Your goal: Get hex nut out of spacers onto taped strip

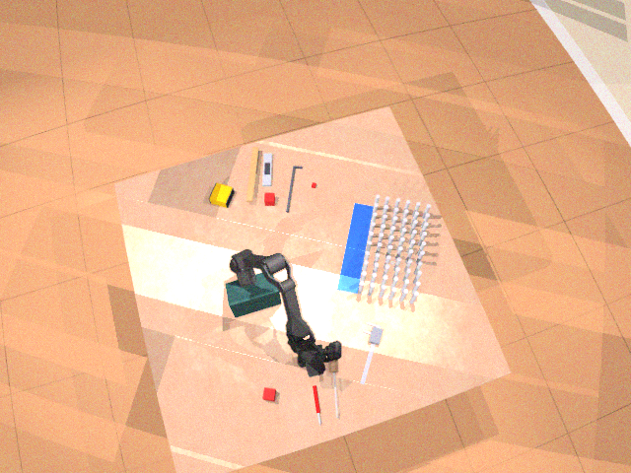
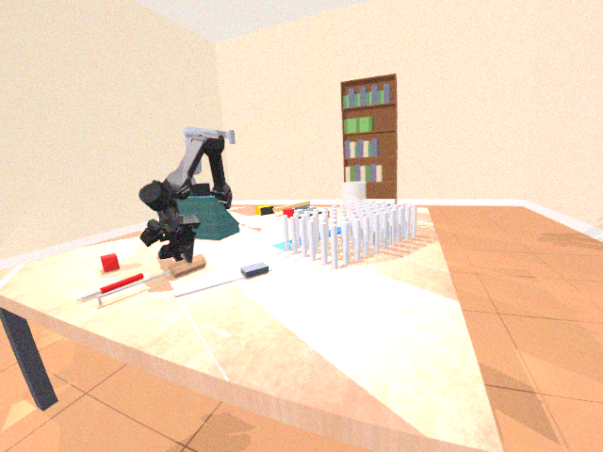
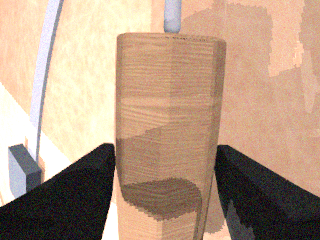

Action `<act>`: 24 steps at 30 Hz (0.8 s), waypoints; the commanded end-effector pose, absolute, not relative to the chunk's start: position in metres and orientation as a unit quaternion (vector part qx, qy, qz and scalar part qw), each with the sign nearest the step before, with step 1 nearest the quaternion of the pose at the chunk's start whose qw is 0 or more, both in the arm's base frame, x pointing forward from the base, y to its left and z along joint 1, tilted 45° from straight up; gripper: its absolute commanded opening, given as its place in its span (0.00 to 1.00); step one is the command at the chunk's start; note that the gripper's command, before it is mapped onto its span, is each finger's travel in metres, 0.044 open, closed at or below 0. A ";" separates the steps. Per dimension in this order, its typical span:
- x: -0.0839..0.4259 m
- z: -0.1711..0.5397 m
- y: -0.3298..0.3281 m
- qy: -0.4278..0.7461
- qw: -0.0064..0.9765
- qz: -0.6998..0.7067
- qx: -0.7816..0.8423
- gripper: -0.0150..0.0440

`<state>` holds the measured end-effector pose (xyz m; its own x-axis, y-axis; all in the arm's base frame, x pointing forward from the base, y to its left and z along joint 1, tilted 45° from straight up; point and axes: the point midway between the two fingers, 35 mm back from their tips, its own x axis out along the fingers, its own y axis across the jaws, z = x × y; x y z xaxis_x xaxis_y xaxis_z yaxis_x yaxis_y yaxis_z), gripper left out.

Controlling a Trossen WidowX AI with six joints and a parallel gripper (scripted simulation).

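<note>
My gripper (image 1: 331, 360) (image 2: 185, 260) (image 3: 166, 155) is shut on the wooden handle (image 2: 195, 265) (image 3: 167, 90) of a thin-rod tool; a finger lies on each side of the handle. Its thin metal rod (image 1: 336, 399) (image 2: 134, 285) (image 3: 172, 15) points away from the spacers and ends in a small bent tip, low over the table; whether it touches the table is unclear. The standing metal spacers (image 1: 377, 199) (image 2: 345, 243) form upright rows at the right. The blue taped strip (image 1: 357, 234) (image 2: 281, 245) lies along their near side. The nut cannot be made out.
A grey-headed tool (image 1: 376, 336) (image 2: 254, 270) (image 3: 31, 179) lies between gripper and spacers. A red-handled tool (image 1: 316, 399) (image 2: 122, 282) lies beside the rod. A red cube (image 1: 268, 393) (image 2: 109, 263) is nearby. A dark hex key (image 1: 290, 190), wooden bar (image 1: 252, 175) and yellow block (image 1: 221, 194) lie farther off.
</note>
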<state>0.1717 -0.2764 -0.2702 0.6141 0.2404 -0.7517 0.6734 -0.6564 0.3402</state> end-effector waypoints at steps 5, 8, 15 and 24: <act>0.172 -0.270 -0.276 0.270 0.314 -0.345 0.842 0.43; 0.172 -0.270 -0.276 0.270 0.314 -0.345 0.842 0.57; 0.172 -0.270 -0.276 0.270 0.314 -0.345 0.842 0.88; 0.168 -0.218 -0.328 0.263 0.324 -0.340 0.843 1.00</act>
<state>0.1698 -0.2905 -0.2514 0.6175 0.2621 -0.7416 0.6718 -0.6661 0.3240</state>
